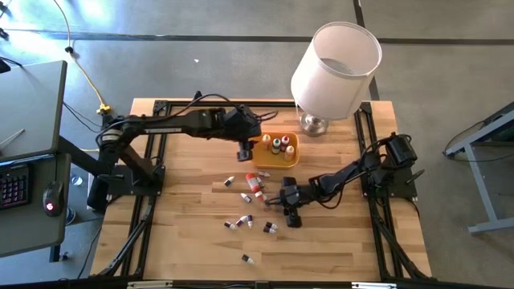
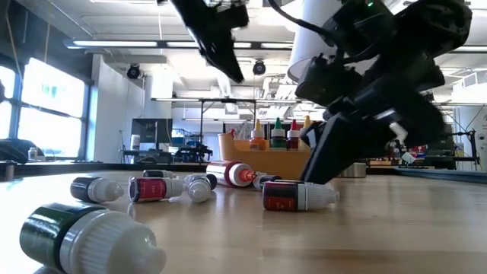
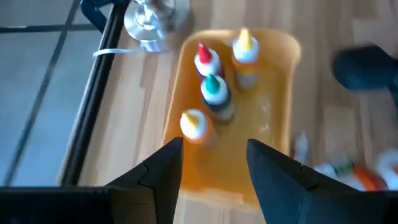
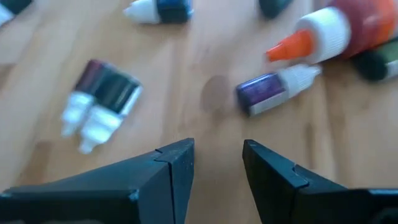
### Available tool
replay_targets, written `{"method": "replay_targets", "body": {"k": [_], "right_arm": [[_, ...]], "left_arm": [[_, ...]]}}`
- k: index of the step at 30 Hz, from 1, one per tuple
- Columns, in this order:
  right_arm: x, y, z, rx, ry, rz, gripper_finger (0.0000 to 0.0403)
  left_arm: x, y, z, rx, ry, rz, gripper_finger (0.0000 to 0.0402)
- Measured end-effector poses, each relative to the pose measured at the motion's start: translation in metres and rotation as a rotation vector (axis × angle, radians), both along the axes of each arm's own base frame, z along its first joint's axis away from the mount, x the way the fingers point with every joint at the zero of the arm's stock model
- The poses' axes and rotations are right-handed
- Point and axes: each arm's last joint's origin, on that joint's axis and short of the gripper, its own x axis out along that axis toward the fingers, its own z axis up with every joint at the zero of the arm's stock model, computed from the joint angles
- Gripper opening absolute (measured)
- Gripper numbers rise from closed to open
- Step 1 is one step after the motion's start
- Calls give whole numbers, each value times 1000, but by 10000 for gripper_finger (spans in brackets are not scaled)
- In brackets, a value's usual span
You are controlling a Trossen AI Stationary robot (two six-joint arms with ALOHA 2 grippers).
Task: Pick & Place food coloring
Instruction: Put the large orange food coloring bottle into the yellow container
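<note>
Right hand (image 1: 287, 210) is low over the tabletop (image 1: 185, 233), fingers apart with nothing between them. It is the nearer arm to the loose food coloring bottles (image 1: 245, 193), which lie on their sides in a scatter at the middle of the tabletop, most of them to the left-arm side of this hand. In the right wrist view a purple bottle (image 4: 273, 88) lies just ahead of the open fingers, slightly off the gap, its long axis running across the line of approach with the white cap toward a larger red bottle (image 4: 348, 28) with an orange tip. A pair of dark bottles (image 4: 102, 102) lies side by side, touching, further off to the other side. Judgement: the purple bottle is the closest candidate; its crosswise lie needs the hand to turn first, and the red bottle stands near its cap end, so room there is tight.

Left hand (image 1: 244, 150) hangs above the near edge of the orange tray (image 1: 294, 144), fingers apart and empty. Four bottles (image 3: 214, 90) stand upright in the tray, grouped toward its far end; the near part is bare and open for further placing. A lamp (image 1: 333, 68) stands just beyond the tray, a limit on approach from that side.

One stray bottle (image 1: 248, 259) lies well apart, near the tabletop's front edge.
</note>
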Motion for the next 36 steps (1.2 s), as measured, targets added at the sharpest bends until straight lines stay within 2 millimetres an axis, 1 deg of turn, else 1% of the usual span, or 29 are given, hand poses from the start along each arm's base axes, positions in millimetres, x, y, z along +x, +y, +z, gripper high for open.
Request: {"method": "replay_targets", "body": {"k": [2,6,9,11,13,15,16,18,20,23,25,27,30,32,34,36], "right_arm": [[2,-1,2,-16,-31,-23,133],[7,0,7,-43,-118,-71,133],[10,-1,11,-74,-176,-133,133],[11,-2,14,-88,-213,-198,133],[13,-3,18,-92,-262,-258,133],[15,-2,22,-68,-312,-302,133],[16,-2,24,-47,-334,-327,133],[17,-2,26,-7,-356,-366,133],[18,-3,26,14,-356,-398,133],[21,-2,28,12,-332,-425,133],[27,0,30,2,-324,-442,133],[37,2,28,-18,-287,-442,133],[51,6,27,-71,-194,-451,133],[61,7,31,-92,-151,-490,133],[67,8,35,-128,-104,-533,133],[71,9,39,-124,-61,-571,133]], "left_arm": [[-7,-10,13,32,72,-15,172],[-21,-28,32,95,212,28,172],[-34,-40,39,93,287,67,172],[-36,-48,35,56,307,74,172],[-39,-56,23,13,357,74,172],[-41,-64,7,25,406,55,172],[-42,-67,-4,51,429,40,172],[-41,-72,-30,109,448,32,166],[-42,-74,-56,123,458,20,154],[-43,-74,-88,112,399,21,133],[-44,-73,-104,109,359,24,120],[-43,-73,-114,114,308,32,109],[-45,-72,-122,109,275,64,98],[-44,-72,-122,93,251,85,94],[-44,-73,-122,84,240,97,92],[-44,-73,-122,82,237,99,91]]}}
